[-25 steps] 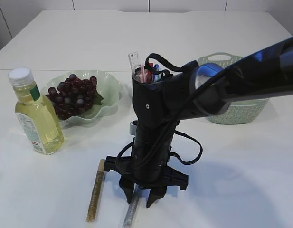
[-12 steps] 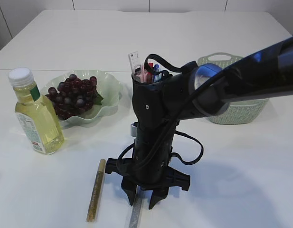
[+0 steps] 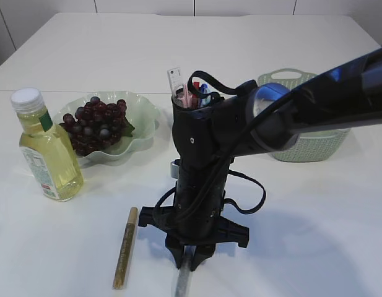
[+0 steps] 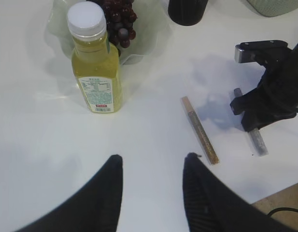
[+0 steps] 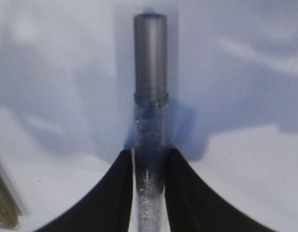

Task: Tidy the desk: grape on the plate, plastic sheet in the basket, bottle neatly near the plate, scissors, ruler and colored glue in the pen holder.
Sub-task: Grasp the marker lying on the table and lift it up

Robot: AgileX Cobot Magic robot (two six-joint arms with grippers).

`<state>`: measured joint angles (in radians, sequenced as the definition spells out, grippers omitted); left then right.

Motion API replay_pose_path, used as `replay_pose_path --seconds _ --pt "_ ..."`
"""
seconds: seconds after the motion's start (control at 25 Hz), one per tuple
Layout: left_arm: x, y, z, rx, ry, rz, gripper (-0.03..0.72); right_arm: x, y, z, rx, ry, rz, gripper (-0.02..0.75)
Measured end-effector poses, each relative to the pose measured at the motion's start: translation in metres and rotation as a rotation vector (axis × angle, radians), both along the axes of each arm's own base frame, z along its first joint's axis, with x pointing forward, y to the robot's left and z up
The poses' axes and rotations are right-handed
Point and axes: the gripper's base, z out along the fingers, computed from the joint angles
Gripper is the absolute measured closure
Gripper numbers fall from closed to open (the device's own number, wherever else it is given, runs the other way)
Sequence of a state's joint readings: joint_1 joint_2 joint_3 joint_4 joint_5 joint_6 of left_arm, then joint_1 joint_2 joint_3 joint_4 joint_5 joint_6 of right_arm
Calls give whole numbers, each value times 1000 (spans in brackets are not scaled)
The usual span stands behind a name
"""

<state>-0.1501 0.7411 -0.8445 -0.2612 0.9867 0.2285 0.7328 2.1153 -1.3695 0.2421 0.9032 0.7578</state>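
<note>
Between the right gripper's (image 5: pixel 149 166) black fingertips lies a silver glitter glue tube (image 5: pixel 149 121) — both tips are closing in on its clear barrel, but the claw does not grip it yet, with the grey cap pointing away from the wrist camera. From the exterior view the tube (image 3: pixel 183 281) rests flat on the white table (image 3: pixel 314 235) at the near edge, the gripper (image 3: pixel 191 255) standing straight down over it. Just to its left, apart from it, lies a gold glitter glue tube (image 3: pixel 125 247), also flat.

Behind the arm stands the black pen holder (image 4: pixel 187 10); a ruler (image 3: pixel 175 83) and coloured pens (image 3: pixel 200 91) stick up out of it. To the left the grapes (image 3: pixel 95 124) sit on the pale green wavy plate (image 3: pixel 144 114), and the bottle (image 3: pixel 47 145) of yellow liquid stands upright just beside the plate's left rim. A green basket (image 3: pixel 308 145) sits at the right, partly hidden by the arm.

The left gripper (image 4: pixel 151 186) hangs above bare table near the bottle — its two dark fingers spread apart, holding nothing.
</note>
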Motion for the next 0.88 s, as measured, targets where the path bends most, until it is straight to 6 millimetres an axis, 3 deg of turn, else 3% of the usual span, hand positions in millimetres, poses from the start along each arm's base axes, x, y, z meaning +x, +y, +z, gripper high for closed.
replay_pose_path --seconds 0.32,0.56,0.88 --pt "0 0 0 2 1 0 379 0 -1 0 -8 -2 5 621" --pt "0 0 0 2 1 0 379 0 -1 0 -13 -2 17 628" --pt "-1 0 -1 4 12 -3 379 -6 -8 0 -49 31 304 630"
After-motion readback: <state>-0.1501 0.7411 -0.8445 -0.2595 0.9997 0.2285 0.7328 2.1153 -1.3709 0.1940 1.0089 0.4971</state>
